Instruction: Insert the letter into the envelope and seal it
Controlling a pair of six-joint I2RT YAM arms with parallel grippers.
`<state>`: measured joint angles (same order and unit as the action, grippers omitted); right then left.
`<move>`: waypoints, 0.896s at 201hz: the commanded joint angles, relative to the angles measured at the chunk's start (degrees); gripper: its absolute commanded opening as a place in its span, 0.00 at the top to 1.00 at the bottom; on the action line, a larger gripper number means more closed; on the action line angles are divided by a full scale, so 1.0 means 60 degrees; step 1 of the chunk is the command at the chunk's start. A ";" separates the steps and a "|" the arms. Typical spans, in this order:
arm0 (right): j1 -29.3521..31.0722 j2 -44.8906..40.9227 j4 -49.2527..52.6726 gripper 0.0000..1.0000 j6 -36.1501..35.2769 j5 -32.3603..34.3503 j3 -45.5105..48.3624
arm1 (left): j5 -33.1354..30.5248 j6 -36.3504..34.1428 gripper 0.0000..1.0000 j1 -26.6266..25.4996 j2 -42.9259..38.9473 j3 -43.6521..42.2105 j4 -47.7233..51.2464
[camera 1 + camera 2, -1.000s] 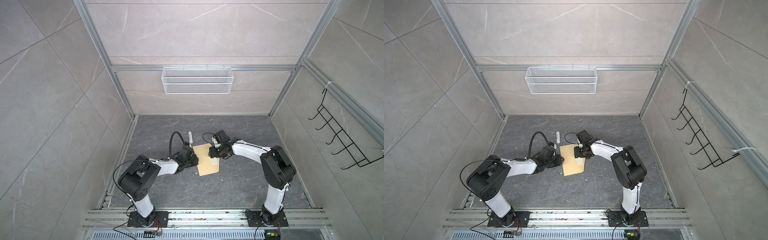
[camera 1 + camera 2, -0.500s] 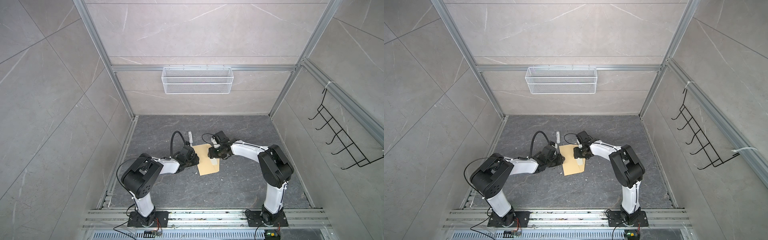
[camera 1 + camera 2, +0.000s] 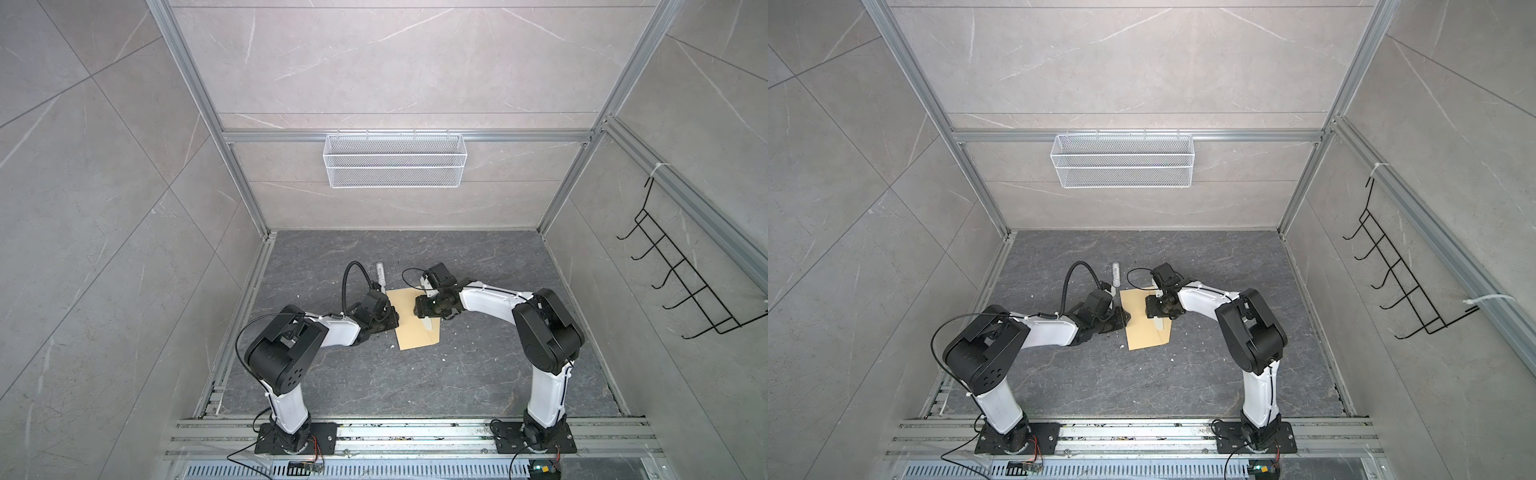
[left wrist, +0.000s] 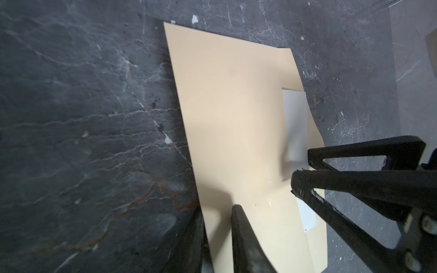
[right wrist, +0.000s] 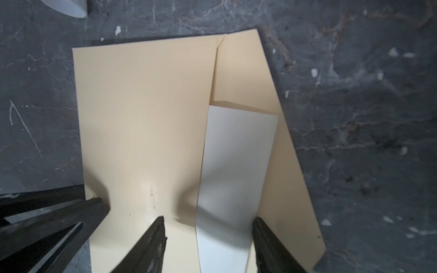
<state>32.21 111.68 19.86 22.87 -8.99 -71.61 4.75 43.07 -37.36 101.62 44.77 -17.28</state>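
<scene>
1. The envelope (image 3: 409, 328) is seen lying flat on the dark desk (image 3: 478, 374), in the middle between the two arms in both top views.
2. Its long axis is laid from near to far, with the far end leaning a little to the left.
3. Its flap (image 5: 290, 165) is folded out along the right long side, so the mouth is turned to the right.
4. The letter (image 5: 236, 160) is tucked under the envelope's upper panel. Only a pale strip of it is exposed along that right side, lying on the flap, and its long axis is set parallel to the envelope's.
5. The left pincer (image 4: 217, 212) is placed at the envelope's left long edge. Its jaws are narrow, one finger (image 4: 238, 236) above the paper and the other at the edge beside it; whether the paper is actually clamped cannot be told.
6. The right pincer (image 5: 208, 219) is held over the right side of the envelope, near the middle of its length. Its jaws are spread: one finger (image 5: 153, 238) is set on the upper panel, which is dented there, and the other on the flap side, with the exposed strip of letter between them and nothing pinched.
7. A small pale cylinder (image 3: 379, 272) is seen on the desk just beside the envelope's far left corner, its long axis also running near to far.
</scene>
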 commanded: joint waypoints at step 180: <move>0.0367 0.0554 -0.0466 0.41 0.0321 -0.0751 -0.0383 | 0.0372 -0.0021 0.79 -0.0026 0.0696 0.0199 -0.0080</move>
<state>33.54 113.16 18.11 23.99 -10.98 -73.06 5.34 43.07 -37.34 103.55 45.54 -19.84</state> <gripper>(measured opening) 0.592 0.210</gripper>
